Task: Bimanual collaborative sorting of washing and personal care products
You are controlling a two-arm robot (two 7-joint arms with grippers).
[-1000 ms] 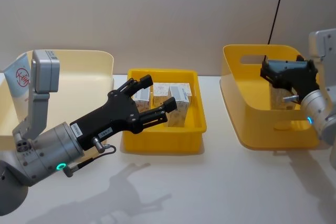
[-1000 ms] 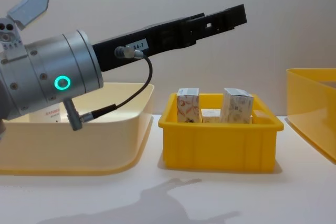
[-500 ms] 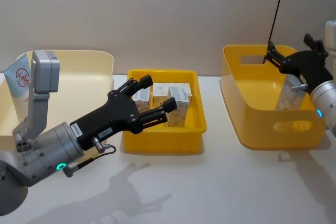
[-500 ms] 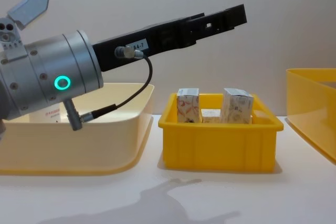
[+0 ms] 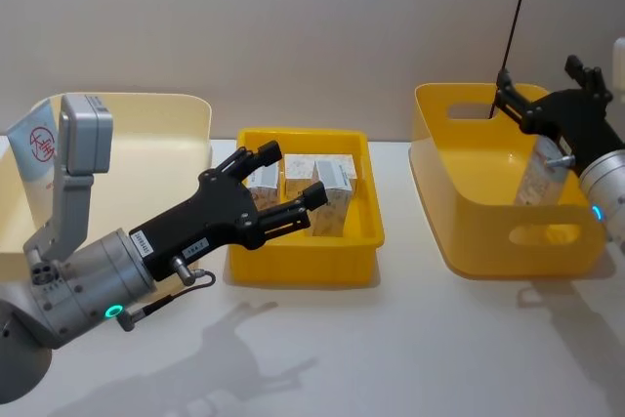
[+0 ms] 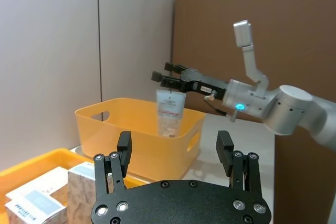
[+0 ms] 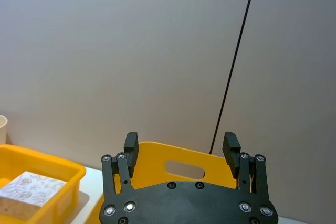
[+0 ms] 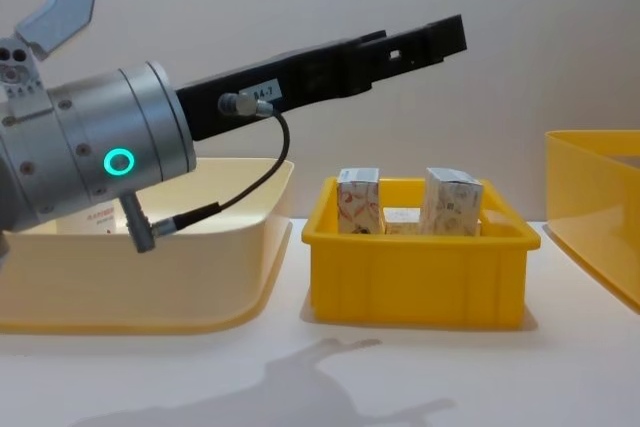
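Over deep bin (image 5: 483, 239) rim, splayed right gripper (image 5: 537, 85), apparently clear of pouch (image 5: 540, 178)

We see a plain beige wall (image 5: 293, 26) behind a white table (image 5: 391, 358), with a brown partition (image 6: 294, 35) alongside.
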